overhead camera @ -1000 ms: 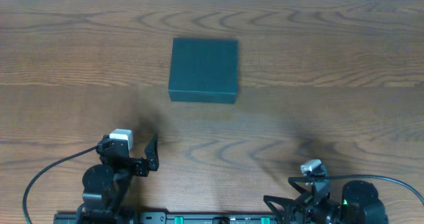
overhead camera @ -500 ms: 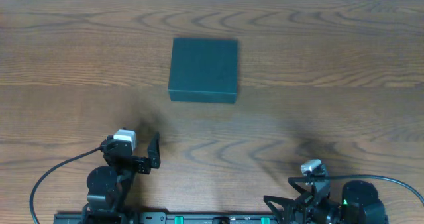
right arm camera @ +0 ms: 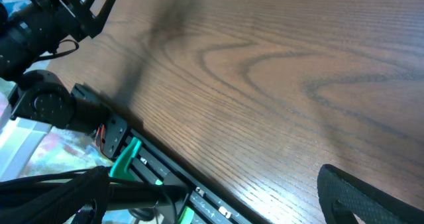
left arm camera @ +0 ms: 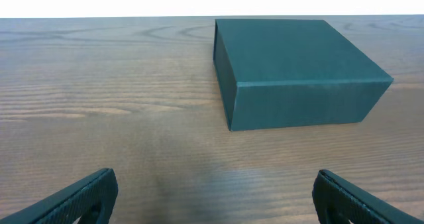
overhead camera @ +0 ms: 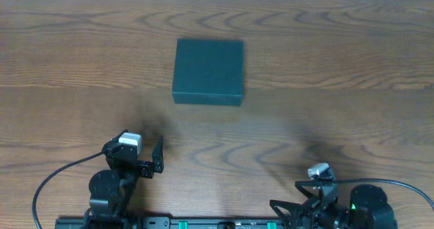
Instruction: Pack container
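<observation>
The container (overhead camera: pixel 208 72) is a dark green-black square box with its lid shut, lying flat on the wooden table beyond the middle. It also shows in the left wrist view (left arm camera: pixel 298 71), ahead and to the right. My left gripper (overhead camera: pixel 139 160) is open and empty near the front left edge, well short of the box; its two fingers frame bare wood (left arm camera: pixel 213 201). My right gripper (overhead camera: pixel 298 205) is open and empty at the front right edge, its fingers spread over the table's edge (right arm camera: pixel 218 201). No snack packets are in view.
The wooden table (overhead camera: pixel 325 114) fills the overhead view. A black rail with green clips (right arm camera: pixel 142 164) runs along the front edge. The left arm and its cable (right arm camera: pixel 40 25) show in the right wrist view.
My left gripper has shifted slightly to the right and a touch towards the front edge. The right arm and the container have not moved.
</observation>
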